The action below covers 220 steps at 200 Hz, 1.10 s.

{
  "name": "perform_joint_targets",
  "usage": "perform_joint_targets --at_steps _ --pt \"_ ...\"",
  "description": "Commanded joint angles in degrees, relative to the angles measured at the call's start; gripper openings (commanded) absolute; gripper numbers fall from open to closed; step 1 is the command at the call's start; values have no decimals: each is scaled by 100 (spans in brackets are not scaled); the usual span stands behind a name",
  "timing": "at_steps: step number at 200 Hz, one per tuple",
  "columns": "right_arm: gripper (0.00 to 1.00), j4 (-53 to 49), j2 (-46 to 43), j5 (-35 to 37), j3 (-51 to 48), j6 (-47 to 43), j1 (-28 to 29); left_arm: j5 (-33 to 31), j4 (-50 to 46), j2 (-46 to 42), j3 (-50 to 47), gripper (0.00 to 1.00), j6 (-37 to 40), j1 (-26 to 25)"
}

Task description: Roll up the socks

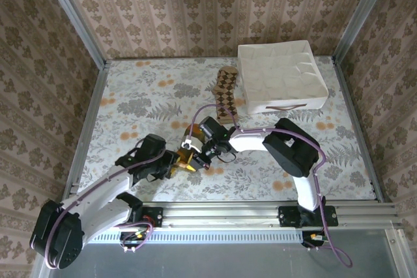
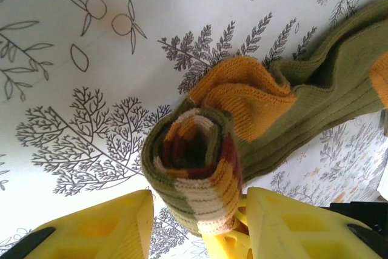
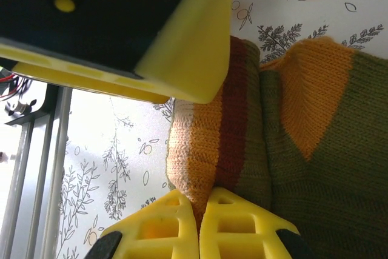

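Midway, right gripper (image 3: 199, 201) pinched the half-rolled green sock (image 2: 303, 95), left gripper (image 2: 200, 197) straddled its roll (image 2: 194, 162), grip unclear; argyle sock (image 1: 225, 92) lay unrolled at 12 o'clock.

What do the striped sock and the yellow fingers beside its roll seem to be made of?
Striped sock: soft knitted yarn, matte; ribs and stitch rows show. Left arm's fingers: hard yellow plastic, smooth, with moulded hollows; perhaps printed, I cannot tell.
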Motion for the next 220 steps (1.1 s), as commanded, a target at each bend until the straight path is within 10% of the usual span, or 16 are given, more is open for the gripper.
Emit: perform_joint_targets --at_steps 1,65,112,152,220 --pt "0 -1140 490 362 -334 175 -62 -127 290 172 -96 44 -139 -28" --pt "0 -1282 672 373 -210 211 -202 -68 682 948 -132 40 -52 -67" --pt "4 -876 224 802 -406 -21 -147 330 -519 1236 -21 0 -475 -161" --pt "41 1178 -1616 2605 -1801 -588 602 272 -1724 1203 314 0 -1033 -274" --pt "47 1636 -2021 5407 -2032 -1547 2233 308 -1962 1713 724 0 -1019 -265"
